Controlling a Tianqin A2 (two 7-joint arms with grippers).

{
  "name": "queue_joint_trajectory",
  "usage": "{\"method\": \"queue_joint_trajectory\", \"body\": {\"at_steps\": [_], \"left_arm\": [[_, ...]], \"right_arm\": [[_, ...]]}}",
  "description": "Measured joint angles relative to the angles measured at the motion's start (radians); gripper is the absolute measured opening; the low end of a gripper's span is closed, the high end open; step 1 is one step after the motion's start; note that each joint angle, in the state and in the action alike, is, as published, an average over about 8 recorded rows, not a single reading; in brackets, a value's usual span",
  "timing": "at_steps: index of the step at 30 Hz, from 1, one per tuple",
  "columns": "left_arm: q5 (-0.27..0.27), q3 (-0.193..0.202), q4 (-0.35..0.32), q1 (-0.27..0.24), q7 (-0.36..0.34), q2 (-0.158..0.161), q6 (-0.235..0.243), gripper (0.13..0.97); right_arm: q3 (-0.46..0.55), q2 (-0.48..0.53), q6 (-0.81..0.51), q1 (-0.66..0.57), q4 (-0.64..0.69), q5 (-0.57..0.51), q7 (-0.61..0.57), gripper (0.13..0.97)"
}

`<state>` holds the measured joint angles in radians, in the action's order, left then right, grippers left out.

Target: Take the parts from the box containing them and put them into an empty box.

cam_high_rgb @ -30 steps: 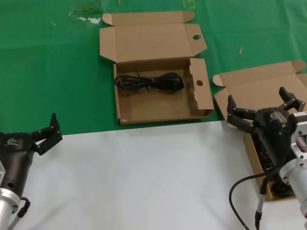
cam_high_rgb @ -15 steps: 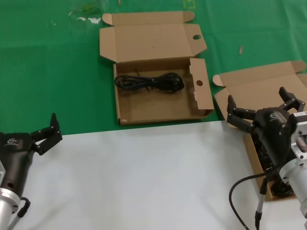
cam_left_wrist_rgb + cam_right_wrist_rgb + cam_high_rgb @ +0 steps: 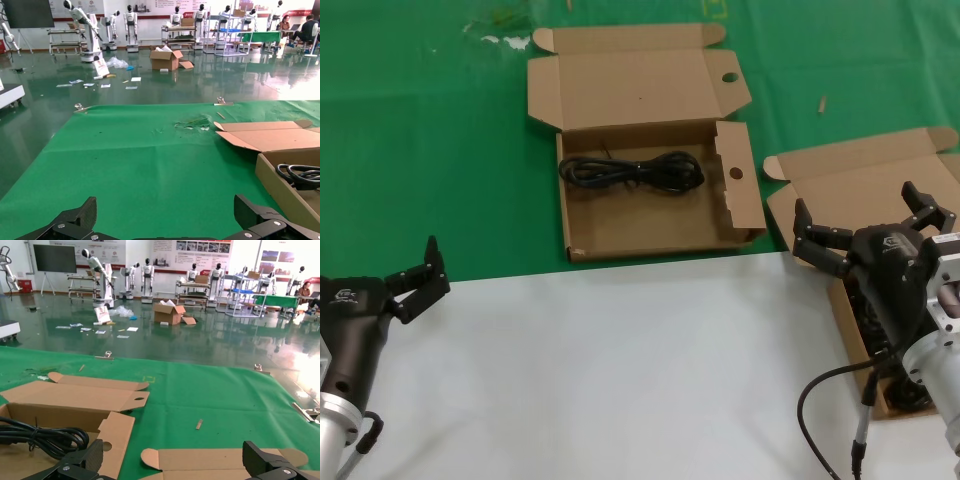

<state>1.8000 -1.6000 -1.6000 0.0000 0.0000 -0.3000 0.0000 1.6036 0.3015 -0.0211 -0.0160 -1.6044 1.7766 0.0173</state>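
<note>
Your right gripper [image 3: 865, 228] has its fingers spread wide and holds nothing; it hangs over the box without holes [image 3: 880, 190] at the right, where dark parts [image 3: 875, 330] lie. Your left gripper [image 3: 420, 275] is also open and empty, low at the left over the white surface [image 3: 620, 370]. The box with round holes [image 3: 650, 215] already contains a black cable [image 3: 632, 170].

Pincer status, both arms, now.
Left pincer: open, empty, at the near left table edge.
Right pincer: open, empty, above the box with no holes.
</note>
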Motion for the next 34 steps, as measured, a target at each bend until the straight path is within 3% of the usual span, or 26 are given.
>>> {"method": "queue_joint_trajectory", "body": {"at_steps": [34], "left_arm": [[0.000,0.000,0.000,0.000,0.000,0.000,0.000,0.966]], "right_arm": [[0.000,0.000,0.000,0.000,0.000,0.000,0.000,0.966]]}}
